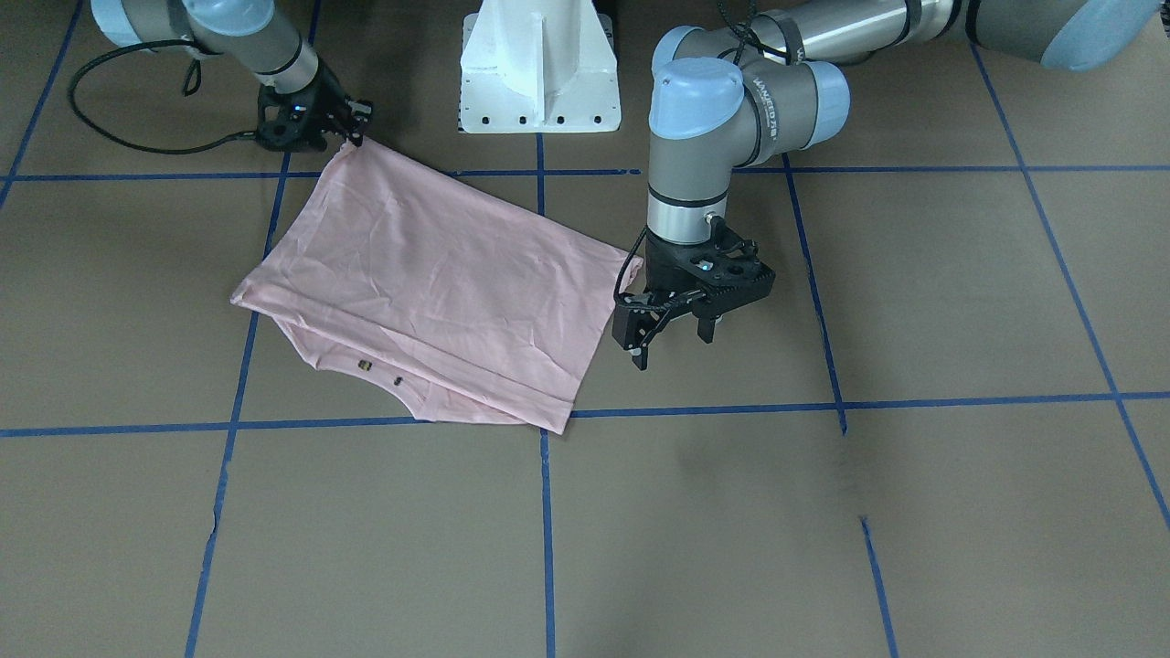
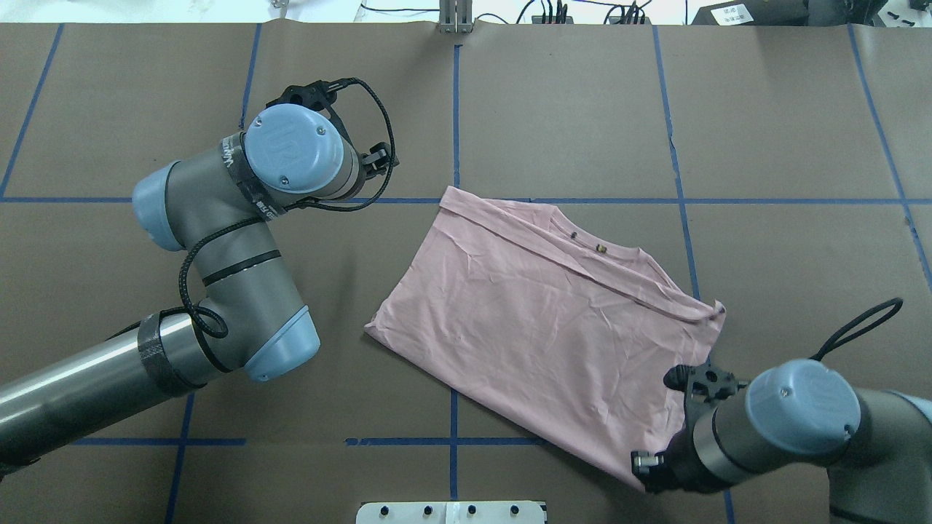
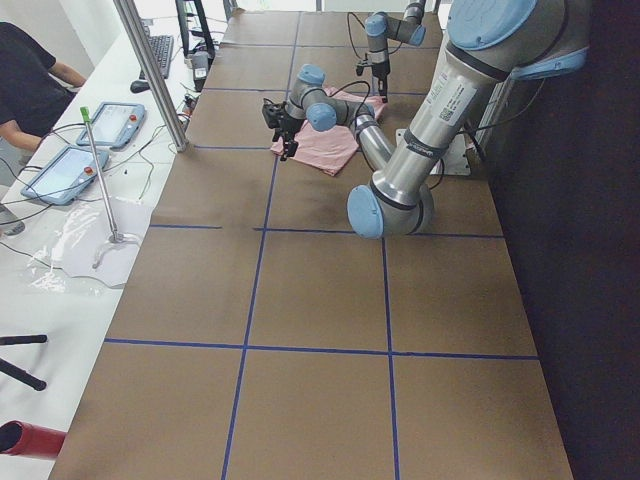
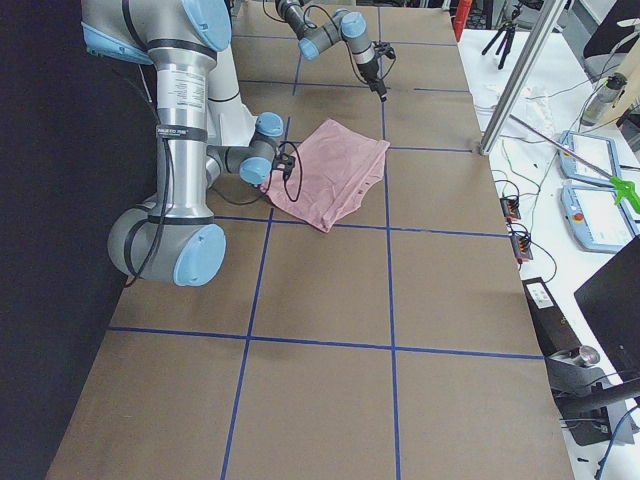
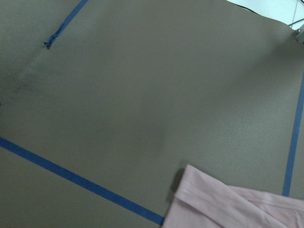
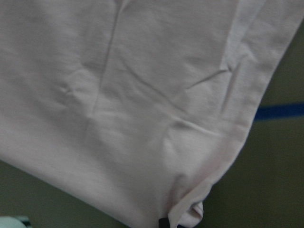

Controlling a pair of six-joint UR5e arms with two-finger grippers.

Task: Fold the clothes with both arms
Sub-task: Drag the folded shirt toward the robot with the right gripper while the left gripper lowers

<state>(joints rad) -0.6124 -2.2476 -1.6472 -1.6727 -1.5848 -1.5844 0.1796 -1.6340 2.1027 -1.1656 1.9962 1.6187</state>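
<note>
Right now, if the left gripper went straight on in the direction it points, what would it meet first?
Probably the bare brown table, just beside the pink T-shirt. The left gripper points down, open, and seems clear of the cloth's edge, though depth is unclear.

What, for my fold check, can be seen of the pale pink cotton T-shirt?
The pale pink T-shirt looks like soft, creased cotton, folded double, lying askew on the brown table. Its lower layer's neckline edge, with two small dark marks, peeks out. The black right gripper pinches the corner nearest the robot; the open left gripper hangs beside another corner, apparently clear.
</note>
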